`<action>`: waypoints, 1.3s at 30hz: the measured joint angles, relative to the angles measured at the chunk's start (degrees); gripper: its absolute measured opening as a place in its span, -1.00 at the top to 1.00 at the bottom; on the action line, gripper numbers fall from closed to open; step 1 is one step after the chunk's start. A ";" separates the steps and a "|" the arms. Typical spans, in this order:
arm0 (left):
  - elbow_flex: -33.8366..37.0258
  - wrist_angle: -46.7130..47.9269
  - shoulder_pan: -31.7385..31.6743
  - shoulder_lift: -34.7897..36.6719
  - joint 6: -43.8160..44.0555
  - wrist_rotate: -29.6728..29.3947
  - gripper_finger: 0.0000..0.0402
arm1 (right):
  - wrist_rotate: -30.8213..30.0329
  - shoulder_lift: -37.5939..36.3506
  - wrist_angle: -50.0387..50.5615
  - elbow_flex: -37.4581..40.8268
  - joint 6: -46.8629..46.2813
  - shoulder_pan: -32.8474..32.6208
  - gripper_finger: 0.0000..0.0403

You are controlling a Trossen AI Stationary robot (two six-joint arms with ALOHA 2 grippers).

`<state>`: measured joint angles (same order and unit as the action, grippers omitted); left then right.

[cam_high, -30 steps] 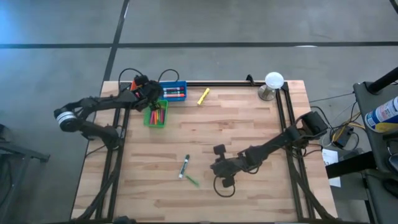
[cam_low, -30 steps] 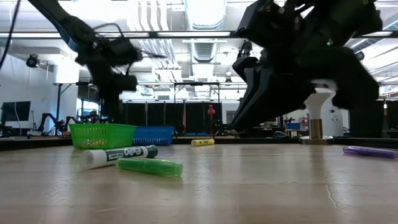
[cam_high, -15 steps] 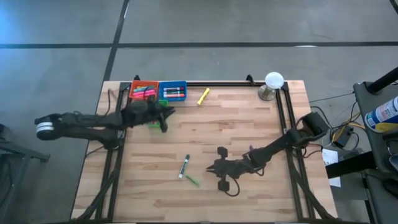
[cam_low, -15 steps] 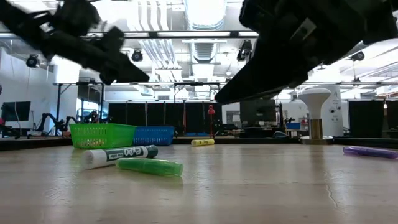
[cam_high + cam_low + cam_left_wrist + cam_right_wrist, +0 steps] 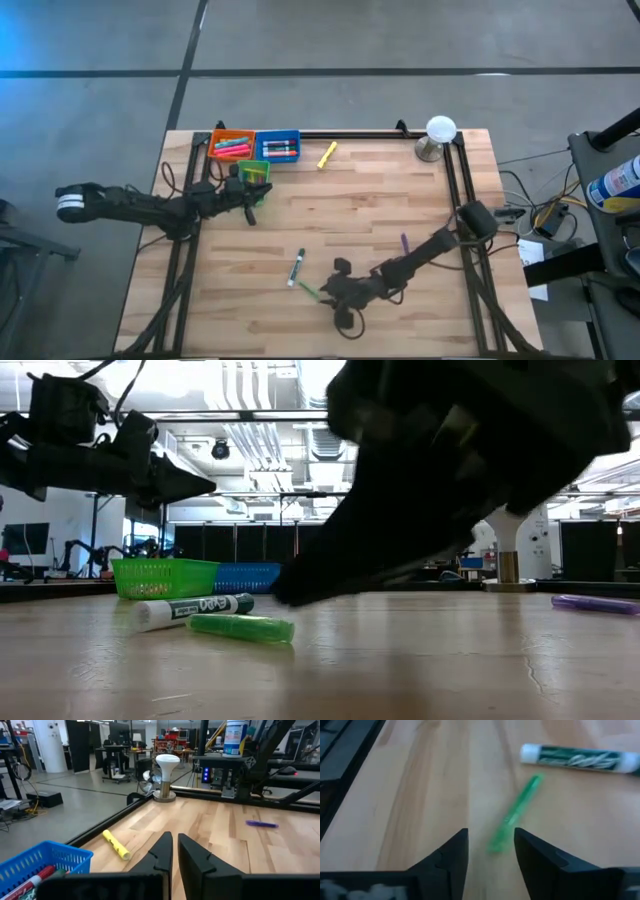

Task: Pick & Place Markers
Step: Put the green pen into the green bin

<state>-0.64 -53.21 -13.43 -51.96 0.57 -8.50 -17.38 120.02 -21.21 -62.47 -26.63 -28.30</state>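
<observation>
with right tool (image 5: pixel 490 851) gaping at green marker (image 5: pixel 516 813), centre over barrel, drop to desk (image 5: pixel 400 190), pinch; left tool (image 5: pixel 175 851) near shut, empty.

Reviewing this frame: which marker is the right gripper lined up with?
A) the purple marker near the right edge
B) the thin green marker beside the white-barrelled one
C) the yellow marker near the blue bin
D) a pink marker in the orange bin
B: the right wrist view shows the thin green marker just ahead of the open right gripper.
</observation>
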 joint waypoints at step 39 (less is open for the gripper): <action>0.00 1.99 -0.04 -0.15 0.33 -0.58 0.88 | 17.85 4.24 14.31 -15.44 17.02 7.09 0.05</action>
<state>-0.64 -51.22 -13.47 -52.12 0.91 -9.08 0.47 124.26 -6.90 -77.91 -9.62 -21.21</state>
